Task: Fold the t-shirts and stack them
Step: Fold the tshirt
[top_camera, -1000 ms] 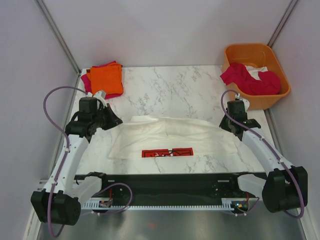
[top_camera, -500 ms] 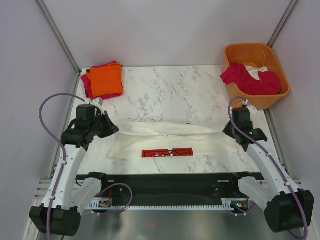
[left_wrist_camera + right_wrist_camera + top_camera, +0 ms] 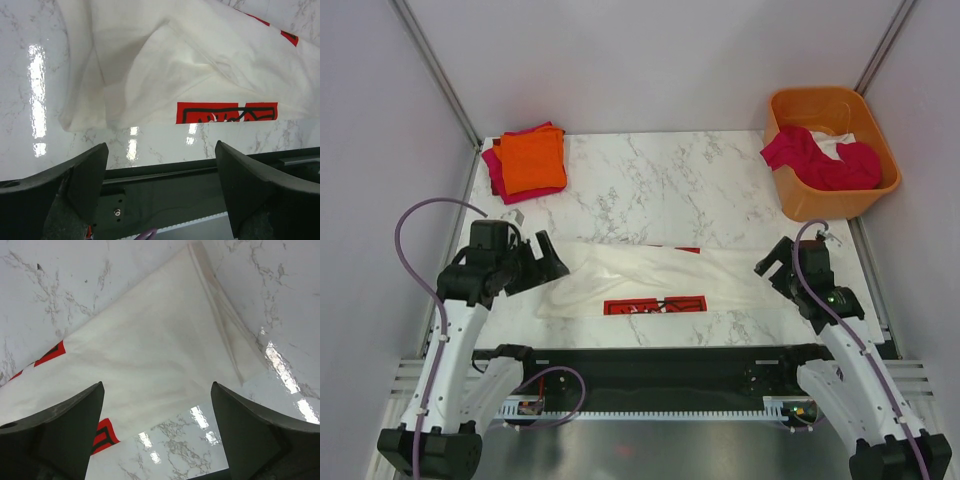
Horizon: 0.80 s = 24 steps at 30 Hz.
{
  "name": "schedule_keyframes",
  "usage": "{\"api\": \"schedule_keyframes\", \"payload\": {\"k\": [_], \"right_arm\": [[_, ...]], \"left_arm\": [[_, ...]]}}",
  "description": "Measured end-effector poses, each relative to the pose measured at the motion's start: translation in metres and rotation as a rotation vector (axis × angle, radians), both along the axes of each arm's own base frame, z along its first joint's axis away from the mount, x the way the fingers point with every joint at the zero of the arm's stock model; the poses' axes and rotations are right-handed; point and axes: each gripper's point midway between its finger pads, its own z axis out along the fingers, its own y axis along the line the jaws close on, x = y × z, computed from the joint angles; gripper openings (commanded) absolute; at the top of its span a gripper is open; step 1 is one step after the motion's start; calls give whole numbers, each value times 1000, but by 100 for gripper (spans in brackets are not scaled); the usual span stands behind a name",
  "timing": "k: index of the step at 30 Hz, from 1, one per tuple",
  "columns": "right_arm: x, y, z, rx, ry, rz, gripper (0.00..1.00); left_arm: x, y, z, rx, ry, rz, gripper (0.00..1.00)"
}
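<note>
Top view: white t-shirt lies across mid-table, left gripper at its 9 o'clock end, right gripper at 3; orange tee at 11; left wrist: jaws spread, empty, shirt at 12; right wrist: likewise.

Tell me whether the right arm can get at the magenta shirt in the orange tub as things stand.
Probably yes. The right claw hangs open and empty over the white shirt, the orange tub stands just beyond it with the magenta shirt draped over its rim, nothing between.
</note>
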Motion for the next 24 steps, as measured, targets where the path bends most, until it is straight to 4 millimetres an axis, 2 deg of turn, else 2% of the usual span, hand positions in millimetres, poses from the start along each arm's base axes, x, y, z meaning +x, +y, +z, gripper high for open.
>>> {"api": "schedule_keyframes", "payload": {"k": [3, 8, 12, 14, 18, 21, 24], "right_arm": [[2, -1, 8, 0, -18, -10, 98], [21, 0, 25, -17, -43, 5, 98], [43, 11, 36, 5, -90, 56, 98], [51, 20, 32, 18, -86, 94, 96], [64, 49, 7, 30, -11, 227, 96], [64, 71, -13, 20, 52, 329, 96], [63, 82, -28, 10, 90, 383, 97]], "left_arm": [[-5, 1, 6, -2, 9, 8, 100], [4, 4, 19, 16, -7, 23, 99], [15, 3, 12, 15, 22, 32, 95], [21, 1, 4, -4, 31, 50, 94], [25, -2, -18, -43, 60, 102, 94], [26, -4, -39, -67, 104, 143, 95], [27, -5, -61, -86, 156, 184, 97]]}}
